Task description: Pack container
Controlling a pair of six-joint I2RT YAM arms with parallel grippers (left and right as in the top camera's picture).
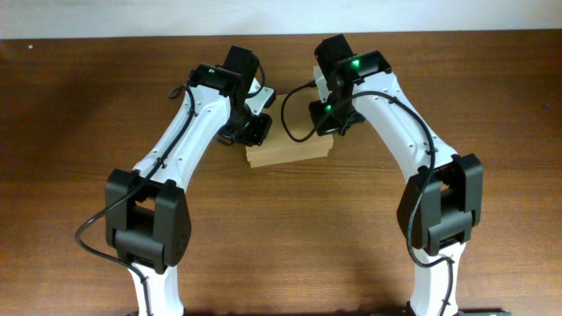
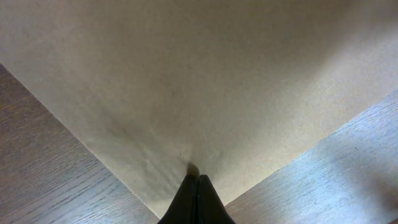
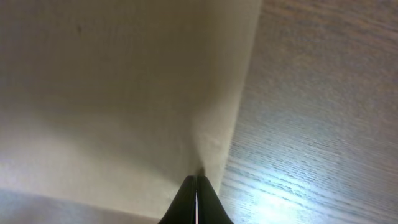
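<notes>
Overhead view, starting at the left of the frame: the left arm (image 1: 189, 123) reaches up and inward from the bottom edge, white shell and black joints. The left gripper (image 1: 248, 132) is planted near the lower-left corner of the container (image 1: 290, 154). That container is a plain tan cardboard box, lying slightly askew on the dark wooden table (image 1: 88, 105), just above the middle of the frame. Its middle shows between the two wrists. Moving right, the right arm (image 1: 399, 123) mirrors the first, with two green lights (image 1: 356, 63) glowing on it. The right gripper (image 1: 329, 118) is near the box's lower-right corner. From up here I can't make out either set of jaws.

Now the left wrist view: the left gripper (image 2: 198, 183) has its black fingers pressed tight together with no gap between them. The tips are touching flat cardboard, and there's a small dimple right where they meet it. The container (image 2: 199, 74) fills most of the frame, with table (image 2: 37, 168) showing at the lower left and lower right.

The right wrist view is much the same. The right gripper (image 3: 197, 183) is closed finger to finger, its tips against the container (image 3: 112, 93) close to its right edge. Cardboard takes up the left of the frame, and brightly lit table (image 3: 323, 93) takes up the right.
</notes>
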